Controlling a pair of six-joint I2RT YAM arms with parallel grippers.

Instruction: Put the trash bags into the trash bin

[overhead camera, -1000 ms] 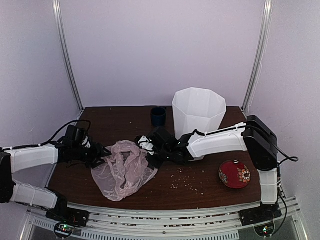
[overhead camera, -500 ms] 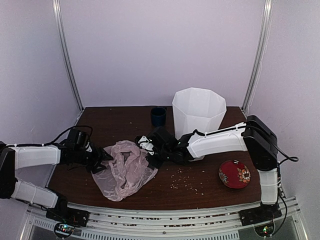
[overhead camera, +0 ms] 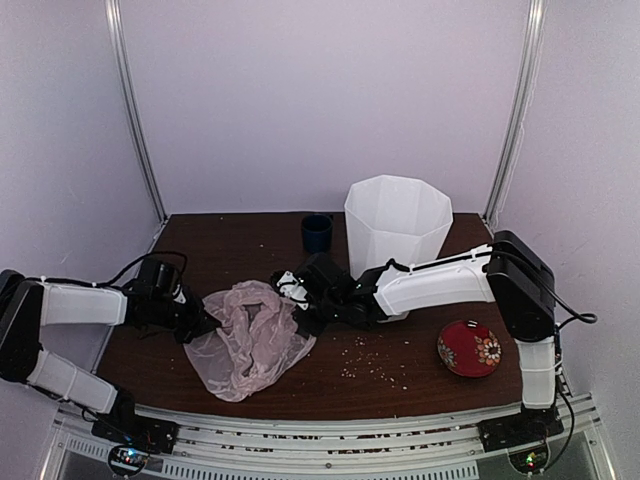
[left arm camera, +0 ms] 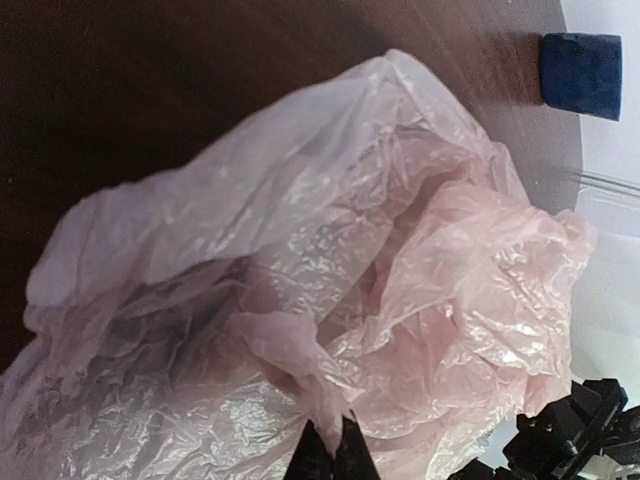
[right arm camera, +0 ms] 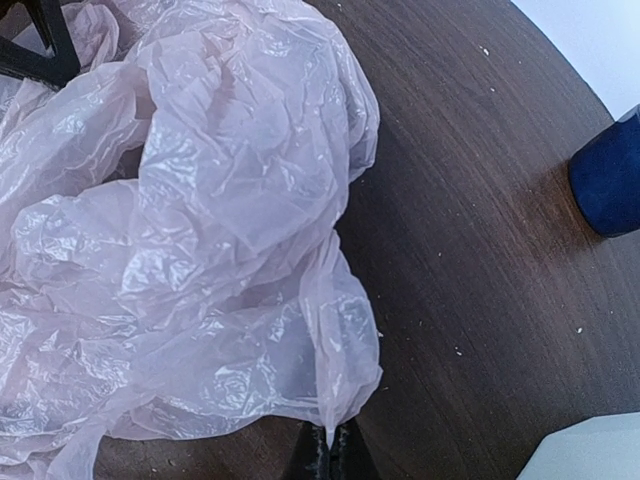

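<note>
The left tool and the right tool were each pinched shut on a thin fold of the pink bag, which lay crumpled on the desk, outside the white bin. Lifting well would likely mean raising both arms together, keeping the flimsy film taut but untorn until it cleared the rim. Crumbs dotted the dark wood, a blue cup stood beside the bin, and pale walls closed the space in.

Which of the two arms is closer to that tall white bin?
The right arm. It reaches across just in front of the bin, its jaws pinching the pink bag; the left arm pinches the bag's opposite edge, farther left.
</note>
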